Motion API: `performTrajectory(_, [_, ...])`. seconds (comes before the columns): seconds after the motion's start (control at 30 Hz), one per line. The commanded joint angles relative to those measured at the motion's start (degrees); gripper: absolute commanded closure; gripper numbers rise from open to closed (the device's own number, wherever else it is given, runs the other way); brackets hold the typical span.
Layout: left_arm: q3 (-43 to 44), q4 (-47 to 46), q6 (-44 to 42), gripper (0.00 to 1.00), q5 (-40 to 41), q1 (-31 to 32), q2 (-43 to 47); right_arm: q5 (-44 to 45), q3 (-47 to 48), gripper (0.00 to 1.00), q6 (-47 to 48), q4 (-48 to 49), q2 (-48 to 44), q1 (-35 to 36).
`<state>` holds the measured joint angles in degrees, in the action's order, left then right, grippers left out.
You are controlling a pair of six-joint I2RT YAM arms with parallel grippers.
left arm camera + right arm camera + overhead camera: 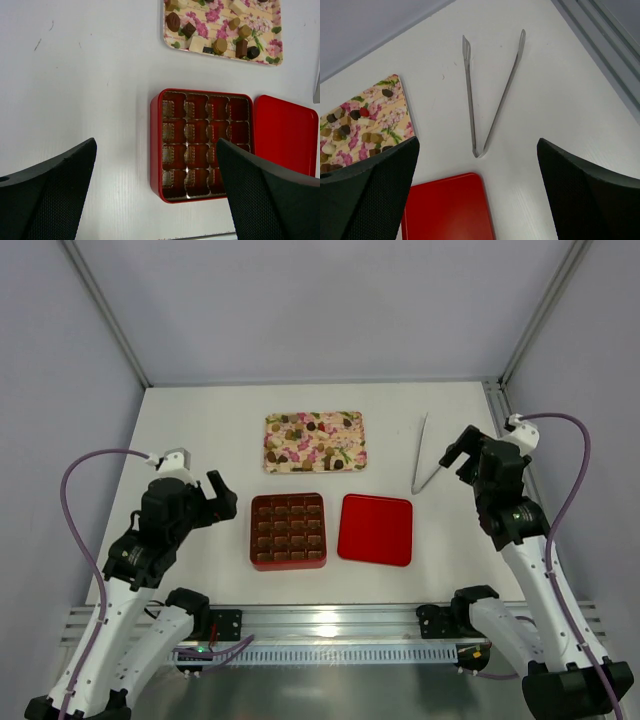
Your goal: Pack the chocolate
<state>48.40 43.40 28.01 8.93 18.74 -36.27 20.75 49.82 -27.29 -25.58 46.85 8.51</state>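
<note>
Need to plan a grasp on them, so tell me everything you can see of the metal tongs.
The tongs are slim, silvery and metal-looking: two long flat arms joined at one end in a narrow V, with the free tips spread apart. They lie flat on the white table, in its far right part, to the right of the floral tray. The joined end points toward the red lid and is close to it but apart. Only the table touches them.

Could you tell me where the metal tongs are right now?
In the top view the tongs lie on the right side of the table, beyond the red lid, between the floral tray and the right gripper.
</note>
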Motion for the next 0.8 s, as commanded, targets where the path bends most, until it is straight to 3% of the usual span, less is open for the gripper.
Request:
performTrajectory(0.0, [-0.1, -2.4, -0.1, 0.00, -0.5, -0.2, -0.1, 1.7, 1.9, 0.00, 2.3, -0.5, 1.4, -0.2])
performTrajectory(0.1, [-0.2, -2.4, -0.1, 0.00, -0.8, -0.2, -0.2, -0.6, 4.2, 0.00, 5.1, -1.9, 4.7, -0.2])
performTrajectory(0.37, [-0.1, -2.4, -0.5, 0.00, -1.4, -0.1, 0.1, -3.0, 12.6, 0.00, 7.2, -1.9, 27.7, -0.2])
performTrajectory(0.77, [-0.1, -2.4, -1.0, 0.00, -2.3, -0.2, 1.2, -4.4, 22.7, 0.00, 2.1, -2.3, 48.8, -0.6])
